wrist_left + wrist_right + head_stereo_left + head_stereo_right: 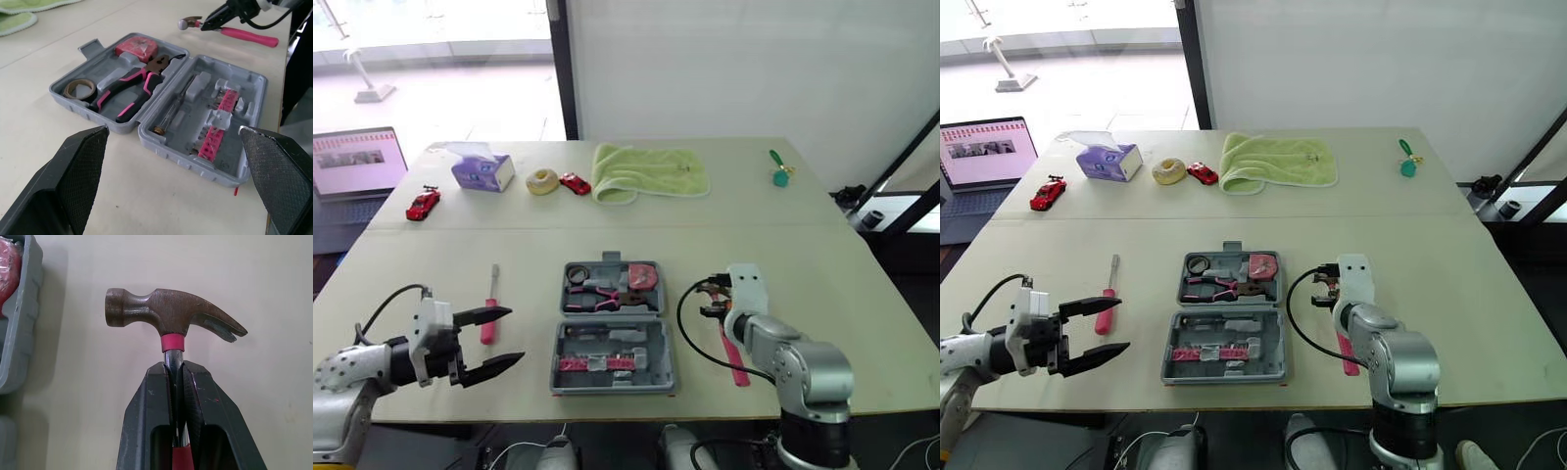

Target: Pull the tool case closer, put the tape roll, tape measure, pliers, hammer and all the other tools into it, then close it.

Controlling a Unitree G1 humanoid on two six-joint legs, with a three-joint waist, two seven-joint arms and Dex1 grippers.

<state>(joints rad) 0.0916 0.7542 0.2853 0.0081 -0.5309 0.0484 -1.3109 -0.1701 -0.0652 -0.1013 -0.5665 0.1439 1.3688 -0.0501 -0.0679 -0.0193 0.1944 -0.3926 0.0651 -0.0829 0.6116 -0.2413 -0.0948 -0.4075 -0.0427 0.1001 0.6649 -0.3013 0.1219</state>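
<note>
The grey plastic tool case (1224, 375) is lying open, holding the brown tape roll (80, 89), pink-handled pliers (128, 88) and red tape measure (137, 47). The pink-handled steel hammer (168, 313) is just right of it, held in the right gripper, and the pink-handled screwdriver (489, 311) is lying to its left.

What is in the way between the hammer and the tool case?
Nothing visible. The right gripper holds the hammer beside the open tool case, with only bare table between them.

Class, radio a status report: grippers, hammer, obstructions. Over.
Right gripper shut on hammer neck, beside open tool case. Left gripper open, empty. Screwdriver outside case. Nothing between hammer and case.
</note>
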